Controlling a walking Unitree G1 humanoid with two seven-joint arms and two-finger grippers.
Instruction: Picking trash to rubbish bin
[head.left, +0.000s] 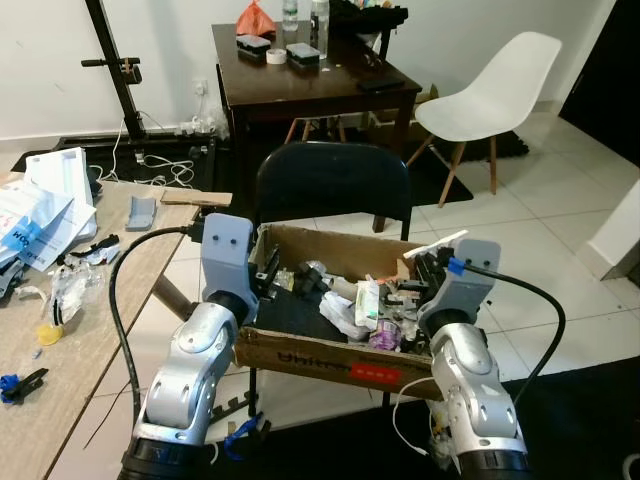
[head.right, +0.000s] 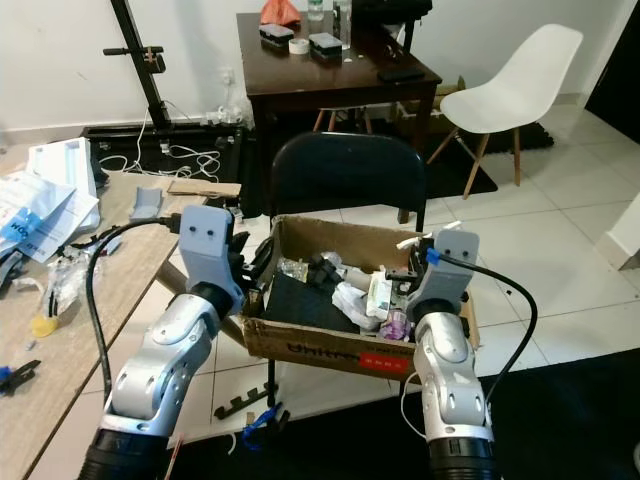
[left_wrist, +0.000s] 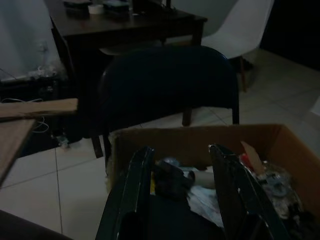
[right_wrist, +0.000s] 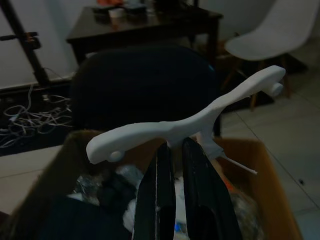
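Box (head.left: 330, 355) on chair (head.left: 332, 185), trash (head.left: 355, 305) in box, table (head.left: 300, 85) behind chair

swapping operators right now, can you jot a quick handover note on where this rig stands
Right pincer: shut on a white plastic piece, held above the cardboard box.
Left pincer: open, empty, over the box's left end.
The box sits on the black chair and already holds mixed trash.
More litter lies on the wooden table to the left.
Left: drop the white piece in, then clear the table.
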